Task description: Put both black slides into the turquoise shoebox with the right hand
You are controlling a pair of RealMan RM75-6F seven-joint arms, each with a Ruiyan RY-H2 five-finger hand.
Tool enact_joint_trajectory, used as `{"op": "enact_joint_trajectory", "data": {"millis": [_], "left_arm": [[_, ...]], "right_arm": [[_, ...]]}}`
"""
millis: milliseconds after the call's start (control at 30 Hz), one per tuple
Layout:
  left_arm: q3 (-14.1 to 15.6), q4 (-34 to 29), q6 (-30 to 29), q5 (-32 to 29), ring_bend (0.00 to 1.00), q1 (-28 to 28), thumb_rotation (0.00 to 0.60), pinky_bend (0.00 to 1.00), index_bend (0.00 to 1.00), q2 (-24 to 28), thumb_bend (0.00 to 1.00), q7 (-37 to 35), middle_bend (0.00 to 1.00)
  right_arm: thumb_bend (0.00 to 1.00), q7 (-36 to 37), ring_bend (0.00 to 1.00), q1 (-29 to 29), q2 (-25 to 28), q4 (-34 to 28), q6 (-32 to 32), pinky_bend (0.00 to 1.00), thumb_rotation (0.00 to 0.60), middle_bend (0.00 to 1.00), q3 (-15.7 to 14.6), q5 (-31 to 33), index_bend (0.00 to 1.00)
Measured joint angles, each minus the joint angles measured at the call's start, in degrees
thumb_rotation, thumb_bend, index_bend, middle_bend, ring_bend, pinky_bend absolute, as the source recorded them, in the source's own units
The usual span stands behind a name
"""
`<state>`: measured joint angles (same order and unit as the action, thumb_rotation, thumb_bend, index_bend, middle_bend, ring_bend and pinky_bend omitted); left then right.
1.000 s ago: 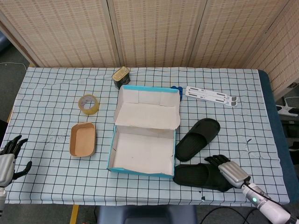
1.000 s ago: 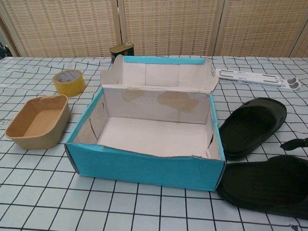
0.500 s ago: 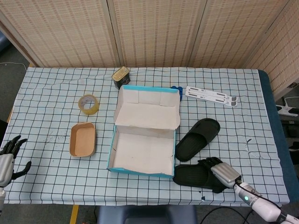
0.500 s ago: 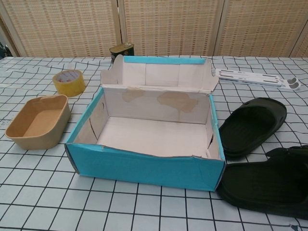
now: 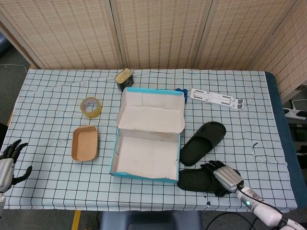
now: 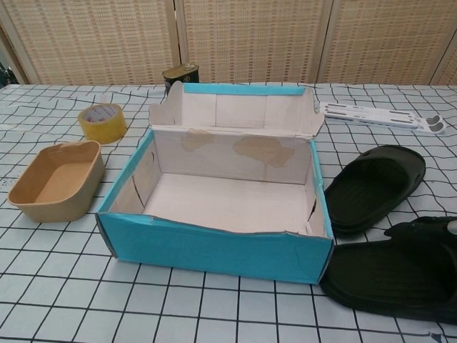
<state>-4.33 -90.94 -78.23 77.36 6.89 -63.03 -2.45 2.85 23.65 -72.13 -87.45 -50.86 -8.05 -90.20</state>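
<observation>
The turquoise shoebox point(image 5: 144, 176) point(image 6: 214, 246) stands open at the table's middle, its lid flap up at the back, nothing inside. Two black slides lie to its right. The far slide point(image 5: 204, 141) point(image 6: 375, 186) lies angled and untouched. The near slide point(image 5: 196, 179) point(image 6: 371, 279) sits by the box's front right corner. My right hand point(image 5: 224, 176) point(image 6: 428, 230) rests on this slide's right end, dark fingers spread over the strap; the thumb is hidden. My left hand point(image 5: 8, 165) hangs at the table's front left edge, fingers apart, holding nothing.
Left of the box sit a brown paper tray point(image 5: 85, 143) and a yellow tape roll point(image 5: 91, 106). A tin can point(image 5: 124, 79) stands behind the box, and a white strip point(image 5: 217, 98) lies at the back right. The table's front edge is close to the near slide.
My right hand has slid leftward along the near slide, from its right tip onto the strap. The slide has nudged slightly left. The left hand has stayed put.
</observation>
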Motion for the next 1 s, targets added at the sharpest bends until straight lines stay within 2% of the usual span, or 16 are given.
{"op": "enact_joint_trajectory", "data": {"millis": [100,233,533,767,1000], "left_arm": [[0.0,-0.1,0.1,0.0,0.08,0.0,0.600,0.30,0.13,0.1,0.36,0.0,0.04],[0.0,-0.1,0.2,-0.1,0.08,0.0,0.600,0.30,0.13,0.1,0.36,0.0,0.04],[0.1,-0.2,0.6,-0.4,0.08,0.1,0.600,0.30,0.13,0.2,0.36,0.1,0.04],[0.0,-0.4,0.6,-0.5,0.08,0.1,0.600,0.30,0.13,0.3,0.36,0.4,0.04],[0.1,-0.6,1.0,-0.7,0.08,0.2,0.600,0.30,0.13,0.3,0.36,0.5,0.04]], "right_arm": [[0.03,-1.9,0.19,-1.4,-1.8,1.7,-3.5,0.25,0.600,0.37,0.5,0.1,0.38],[0.03,-3.6,0.27,-2.9,-3.8,4.1,-6.7,0.32,0.600,0.43,1.1,0.0,0.48],[0.03,-5.4,0.29,-4.7,-3.6,3.8,-11.6,0.34,0.600,0.45,1.2,-1.1,0.50],[0.04,-11.0,0.29,-7.1,0.0,-1.4,-16.7,0.34,0.600,0.45,1.4,-1.4,0.50],[0.04,-16.2,0.30,-9.0,5.4,-11.2,-21.6,0.35,0.600,0.46,2.5,-1.2,0.52]]}}
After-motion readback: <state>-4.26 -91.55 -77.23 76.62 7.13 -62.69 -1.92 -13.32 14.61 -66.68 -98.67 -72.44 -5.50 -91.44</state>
